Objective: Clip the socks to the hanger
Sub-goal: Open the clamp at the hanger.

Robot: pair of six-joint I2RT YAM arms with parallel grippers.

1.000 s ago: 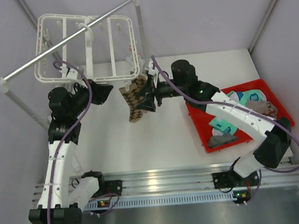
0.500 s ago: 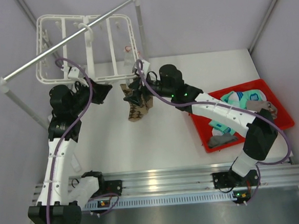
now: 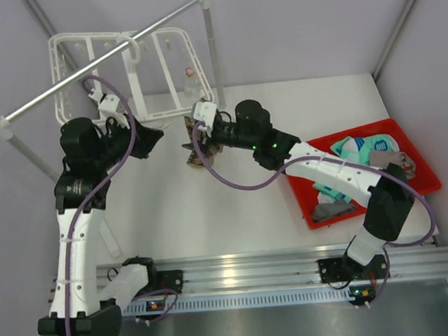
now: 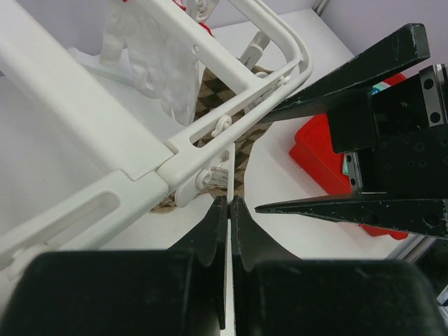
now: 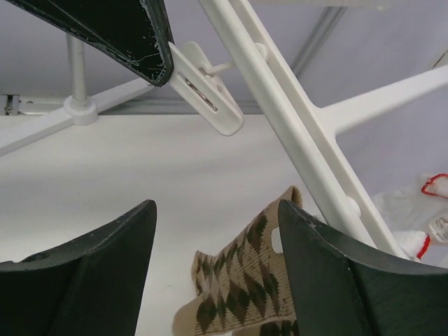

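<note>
My right claw (image 5: 215,206) is spread w/ nothing in it, left claw (image 4: 228,210) pressed together by a clip (image 5: 206,96) on the hanger (image 4: 91,112); checkered sock (image 5: 245,280) sits just under the frame, clipped or not I can't tell, w/ more socks (image 3: 365,149) left in the red tray (image 3: 296,184).

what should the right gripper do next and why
Probably move left and close on the clip at the left gripper: the right gripper is open near it, holding nothing, while the left gripper seems to pinch a clip that looks empty.
</note>
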